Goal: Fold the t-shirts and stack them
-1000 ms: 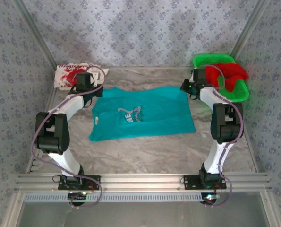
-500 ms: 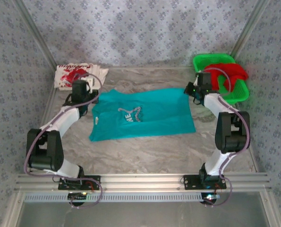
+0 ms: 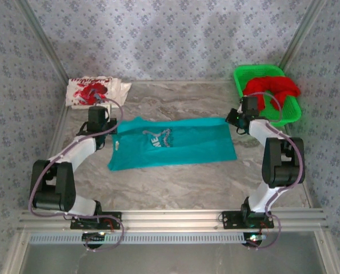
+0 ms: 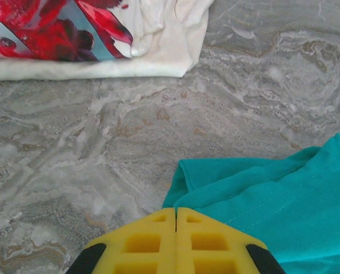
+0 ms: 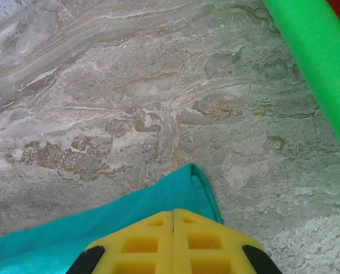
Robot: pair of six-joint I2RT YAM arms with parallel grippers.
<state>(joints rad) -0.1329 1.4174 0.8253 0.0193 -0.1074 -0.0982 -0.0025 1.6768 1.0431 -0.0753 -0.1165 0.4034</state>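
Left hand point(image 4: 176, 221): fingers pressed together with no gap, clamped on the far-left corner of the teal shirt point(image 3: 175, 142); the cloth runs in under the tips from the right.
Right hand point(image 5: 174, 220): fingers pressed together the same way, clamped on the far-right corner of the teal shirt; a rolled hem pokes out just past the tips.
Teal shirt: lies mid-surface between the two arms, spread wide from left to right, with the white chest lettering facing up and left of centre. The near edge is flat on the surface point(image 3: 175, 185).
White shirt point(image 3: 92, 91): folded at the far-left corner with its red print facing up. It sits beyond the left hand, with a strip of bare marbled stone between it and the teal shirt.
Red shirt point(image 3: 272, 87): heaped in the basket point(image 3: 258, 69), with one end draped over the right rim.
Basket: green, at the far-right corner. Its rim is near the right hand on the far right and is not touching the teal cloth.
Arms: both reach from the near edge, the left one bent low and the right one standing taller.
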